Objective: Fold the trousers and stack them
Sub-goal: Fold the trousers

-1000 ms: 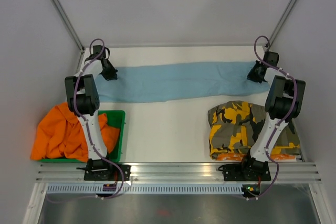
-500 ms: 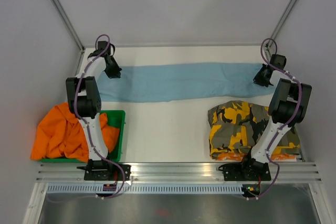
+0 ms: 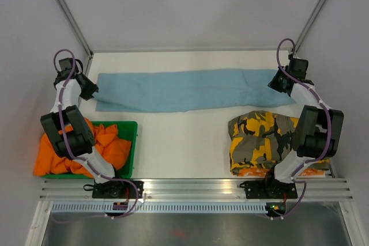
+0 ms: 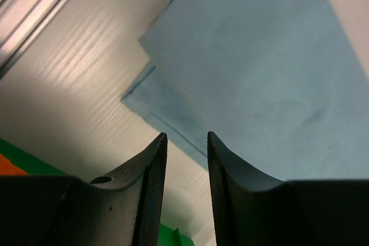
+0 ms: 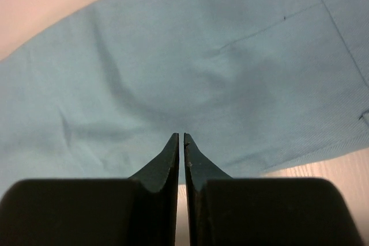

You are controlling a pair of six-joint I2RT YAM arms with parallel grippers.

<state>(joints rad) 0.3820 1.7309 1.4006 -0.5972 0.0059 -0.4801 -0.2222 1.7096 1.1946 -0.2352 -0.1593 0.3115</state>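
Light blue trousers lie flat and stretched out across the far part of the table. My left gripper is just off their left end, open and empty. In the left wrist view the hem corner lies ahead of the left gripper. My right gripper is over the trousers' right end. In the right wrist view the right gripper is shut with nothing between its jaws, above the blue cloth.
Folded camouflage trousers lie at the near right beside the right arm. A green bin at the near left holds an orange garment that spills over its left side. Side walls stand close behind both grippers.
My left gripper has let go of the blue trousers' left end and swung left off the cloth. My right gripper has shifted slightly left over the right end.
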